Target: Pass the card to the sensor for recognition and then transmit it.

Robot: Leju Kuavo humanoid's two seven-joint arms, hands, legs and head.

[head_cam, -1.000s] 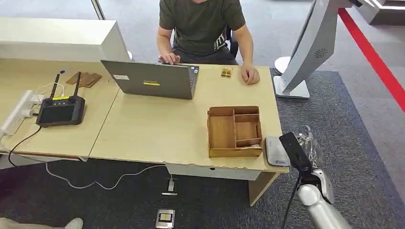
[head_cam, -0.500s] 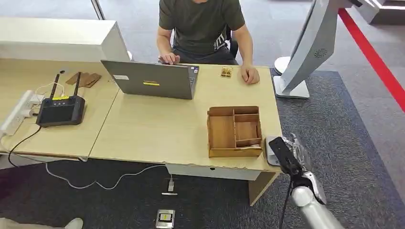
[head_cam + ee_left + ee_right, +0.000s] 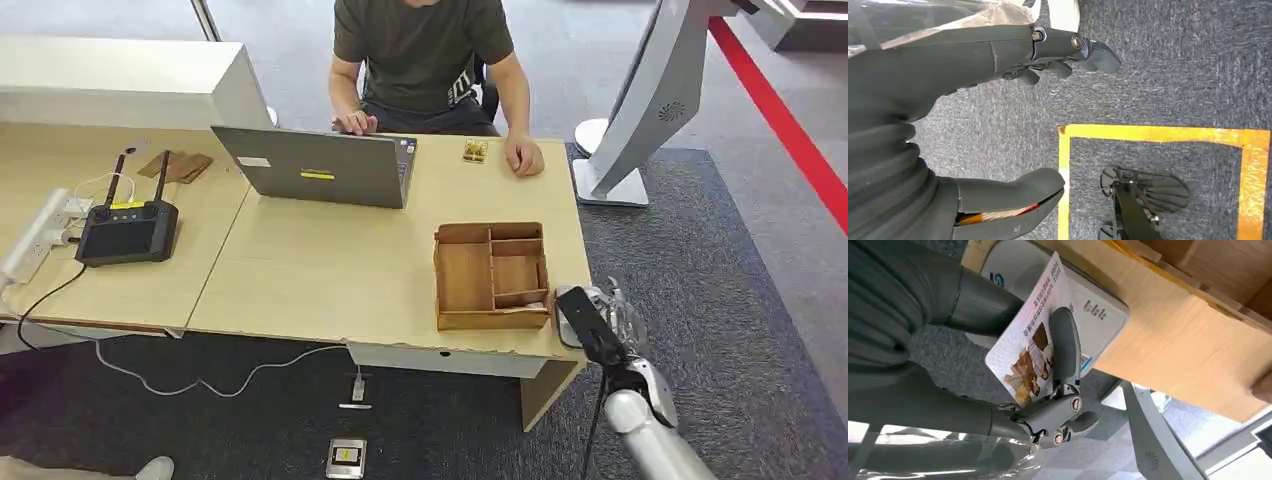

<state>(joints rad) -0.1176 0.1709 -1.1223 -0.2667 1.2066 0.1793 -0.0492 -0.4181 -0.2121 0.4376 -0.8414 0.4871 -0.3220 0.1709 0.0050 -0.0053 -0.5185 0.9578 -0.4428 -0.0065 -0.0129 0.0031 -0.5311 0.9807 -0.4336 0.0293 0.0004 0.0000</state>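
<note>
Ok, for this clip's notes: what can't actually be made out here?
- Whether the card touches the sensor: in the right wrist view the card covers its face; in the head view the right hand hides it.
- The card's small print: too small to read.
- The wooden tray's contents: too small in the head view.
- The person's head: cut off by the top edge.

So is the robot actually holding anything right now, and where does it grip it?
Yes: the right hand pinches a white printed card near its lower edge. The left hand holds nothing.
</note>
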